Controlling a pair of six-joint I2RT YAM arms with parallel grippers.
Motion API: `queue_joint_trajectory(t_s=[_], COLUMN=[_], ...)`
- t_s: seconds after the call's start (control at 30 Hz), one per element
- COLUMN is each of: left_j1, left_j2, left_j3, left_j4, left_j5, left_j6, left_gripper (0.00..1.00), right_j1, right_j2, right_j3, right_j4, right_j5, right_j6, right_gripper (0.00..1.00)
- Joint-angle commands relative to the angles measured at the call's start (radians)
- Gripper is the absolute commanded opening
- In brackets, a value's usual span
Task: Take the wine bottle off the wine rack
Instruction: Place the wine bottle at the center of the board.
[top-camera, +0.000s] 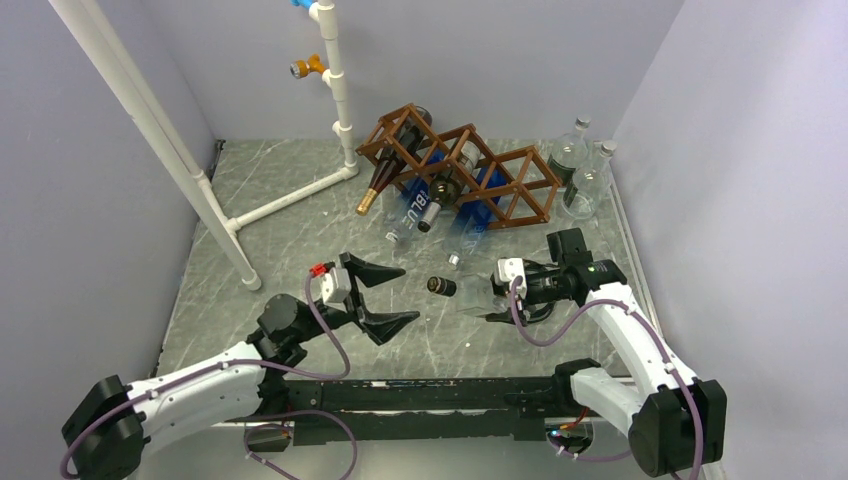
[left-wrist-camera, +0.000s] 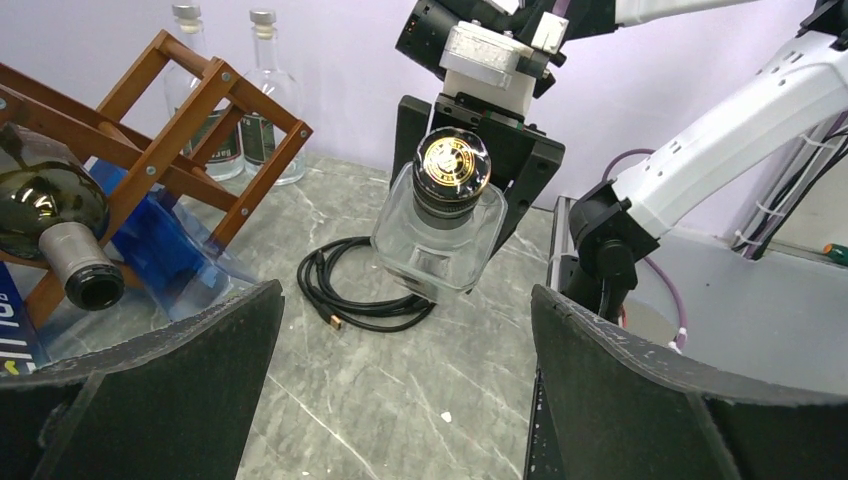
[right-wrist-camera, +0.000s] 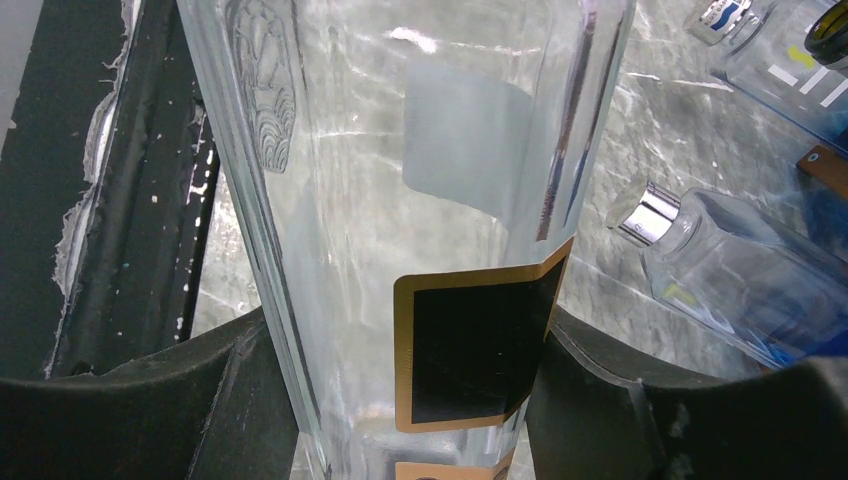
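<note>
Top view: wine rack (top-camera: 470, 165) sits along the far edge of the table (top-camera: 280, 200), right of centre, with several bottles in its cells. Right gripper (top-camera: 503, 300) is clamped on a clear bottle (top-camera: 470, 294), held lying level and clear of the rack, over the near-right part of the table, cap toward the left arm. Left gripper (top-camera: 410, 294) hangs near the cap, jaws wide apart, holding nothing.

Left wrist view: the bottle's black-and-gold cap (left-wrist-camera: 452, 165) points between the open fingers (left-wrist-camera: 140, 390). A coiled black cable (left-wrist-camera: 350, 295) lies on the table below it.
- Risk: if the bottle is set down here, it may land on the cable and roll.
- Risk: left arm closing in could knock the cap and lever the bottle in the grip.

Right wrist view: pads (right-wrist-camera: 230, 390) press the smooth glass on both sides at the black label (right-wrist-camera: 475, 345). Another clear bottle (right-wrist-camera: 720, 270) lies on the table just beyond.
- Risk: slick glass, long overhang; the bottle may slip or droop, then strike the table or the lying bottle.
</note>
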Motion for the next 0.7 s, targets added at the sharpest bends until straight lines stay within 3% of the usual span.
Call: queue_joint_trajectory(t_s=[0.0, 0.67], left_j1=[-0.034, -0.168], left_j2=[0.036, 0.334], left_j3=[-0.014, 0.066], left_j4=[0.174, 0.417], left_j5=[-0.05, -0.155], left_j6=[0.091, 0.293], left_gripper=[0.99, 0.99], right_j1=[-0.009, -0.028], right_j2=[-0.014, -0.016], right_j3=[0.014, 0.009], right_j4=[0.076, 0.081], right_j5=[-0.145, -0.167], right_j6=[0.016, 0.032], right_gripper=[0.0, 0.0])
